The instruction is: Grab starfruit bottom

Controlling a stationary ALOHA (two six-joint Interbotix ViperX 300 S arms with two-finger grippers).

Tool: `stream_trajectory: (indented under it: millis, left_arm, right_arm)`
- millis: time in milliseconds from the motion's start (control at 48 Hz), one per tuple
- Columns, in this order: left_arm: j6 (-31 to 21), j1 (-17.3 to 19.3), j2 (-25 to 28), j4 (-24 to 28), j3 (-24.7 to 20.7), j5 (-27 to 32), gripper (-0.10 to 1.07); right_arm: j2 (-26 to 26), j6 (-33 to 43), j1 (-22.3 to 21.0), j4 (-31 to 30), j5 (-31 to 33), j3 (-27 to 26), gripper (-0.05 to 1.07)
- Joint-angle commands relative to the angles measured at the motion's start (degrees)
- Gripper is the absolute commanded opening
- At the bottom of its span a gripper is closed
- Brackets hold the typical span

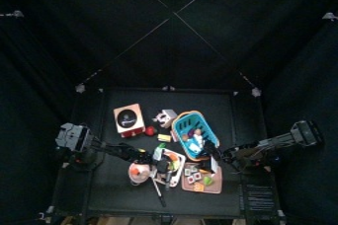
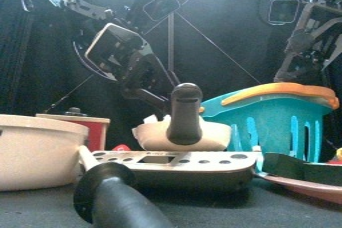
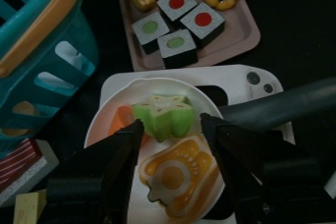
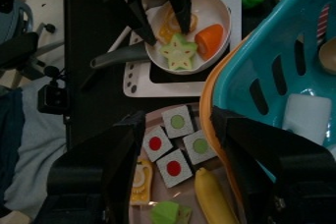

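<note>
The starfruit (image 3: 164, 117) is a green star-shaped slice with a pale top. It lies in a white bowl (image 3: 116, 105) beside an orange-yellow piece (image 3: 178, 172). My left gripper (image 3: 175, 132) is open and hangs just above the bowl, one jaw on each side of the starfruit and not touching it. The starfruit also shows in the right wrist view (image 4: 175, 53), under the left gripper's jaws. My right gripper (image 4: 184, 159) is open and empty, over the pink tray (image 4: 147, 174) next to the teal basket (image 4: 282, 76).
A pink tray (image 3: 246, 33) of sushi pieces lies beyond the bowl. A teal basket (image 3: 39, 51) stands beside it. A black pan handle (image 3: 289, 105) crosses by the bowl. In the top view a brown box (image 1: 128, 118) sits at the back left.
</note>
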Motion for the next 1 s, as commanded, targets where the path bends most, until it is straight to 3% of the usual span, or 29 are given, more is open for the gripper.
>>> stream_trajectory:
  millis: [0,979]
  left_arm:
    - [0.0,0.0,-0.4,0.6,-1.2,-0.4,0.88]
    - [0.1,1.6,2.4,2.0,-3.0,-3.2,0.87]
  right_arm:
    - [-0.4,0.0,-0.1,0.0,-0.4,-0.8,0.9]
    - [0.0,0.1,-0.1,0.1,-0.4,-0.5,0.9]
